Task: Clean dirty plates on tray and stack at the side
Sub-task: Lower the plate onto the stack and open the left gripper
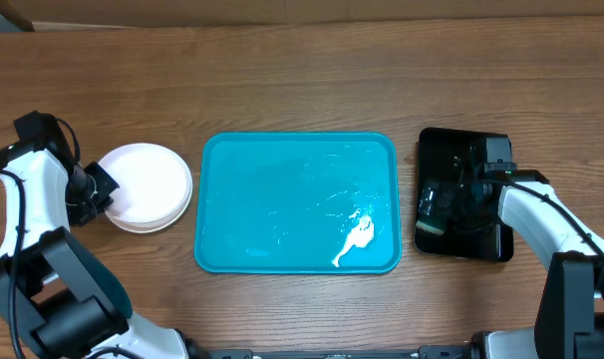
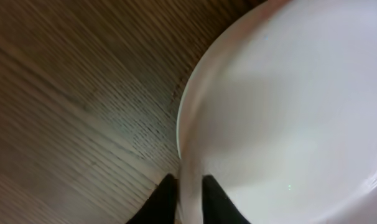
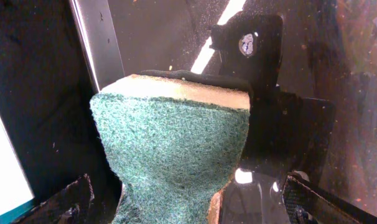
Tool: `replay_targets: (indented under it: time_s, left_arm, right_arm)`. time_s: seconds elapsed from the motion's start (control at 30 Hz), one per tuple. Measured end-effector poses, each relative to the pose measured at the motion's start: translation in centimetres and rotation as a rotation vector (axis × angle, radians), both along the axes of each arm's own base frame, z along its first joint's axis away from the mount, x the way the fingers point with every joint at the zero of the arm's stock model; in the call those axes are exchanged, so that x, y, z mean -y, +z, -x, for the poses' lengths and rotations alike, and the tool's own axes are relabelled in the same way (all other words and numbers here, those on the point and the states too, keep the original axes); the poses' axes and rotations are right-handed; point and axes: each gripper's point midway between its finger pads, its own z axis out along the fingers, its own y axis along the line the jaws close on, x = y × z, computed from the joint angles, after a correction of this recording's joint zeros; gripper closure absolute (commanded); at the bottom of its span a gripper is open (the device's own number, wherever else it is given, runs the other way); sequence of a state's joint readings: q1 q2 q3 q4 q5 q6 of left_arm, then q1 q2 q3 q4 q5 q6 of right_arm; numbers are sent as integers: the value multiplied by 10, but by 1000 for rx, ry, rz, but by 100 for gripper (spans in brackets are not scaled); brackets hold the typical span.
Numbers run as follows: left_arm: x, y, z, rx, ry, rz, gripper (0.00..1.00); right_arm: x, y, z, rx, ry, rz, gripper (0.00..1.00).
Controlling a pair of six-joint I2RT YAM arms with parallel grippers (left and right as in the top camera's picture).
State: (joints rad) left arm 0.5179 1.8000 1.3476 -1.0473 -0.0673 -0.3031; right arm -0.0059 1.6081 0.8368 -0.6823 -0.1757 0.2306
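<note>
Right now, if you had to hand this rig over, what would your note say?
Left gripper: fingers on either side of the top plate's rim, apparently shut on it.
Right gripper: open over the black tray, with fingers spread on both sides of the green sponge and not touching it.
Plates: stacked on the table left of the blue tray. The count can't be read.
Done: no plates remain on the blue tray, only a white foam smear.
Left: release the top plate and pull both arms back. Probably wipe the foam.
</note>
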Motion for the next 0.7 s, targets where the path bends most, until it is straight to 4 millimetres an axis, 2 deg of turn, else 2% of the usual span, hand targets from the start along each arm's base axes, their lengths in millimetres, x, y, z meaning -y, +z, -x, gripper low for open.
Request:
replay_targets:
  time_s: [0.03, 0.07, 0.1, 0.2, 0.4, 0.57, 0.7]
  left_arm:
    - [1, -1, 0, 0, 4, 5, 39]
    - [1, -1, 0, 0, 3, 5, 30]
    - [1, -1, 0, 0, 2, 6, 25]
    - [1, -1, 0, 0, 3, 6, 22]
    - [6, 7, -2, 17, -2, 36, 22]
    - [21, 44, -19, 160, -73, 48, 21]
    - [51, 89, -33, 307, -205, 38, 17]
  right_arm:
    - [0, 0, 0, -1, 0, 0, 0]
    - [0, 0, 0, -1, 1, 0, 0]
    - [0, 0, 0, -2, 0, 0, 0]
    - [0, 0, 0, -1, 0, 0, 0]
    - [0, 0, 1, -4, 1, 0, 0]
    - [0, 0, 9, -42, 0, 0, 0]
    - [0, 8, 5, -40, -1, -1, 0]
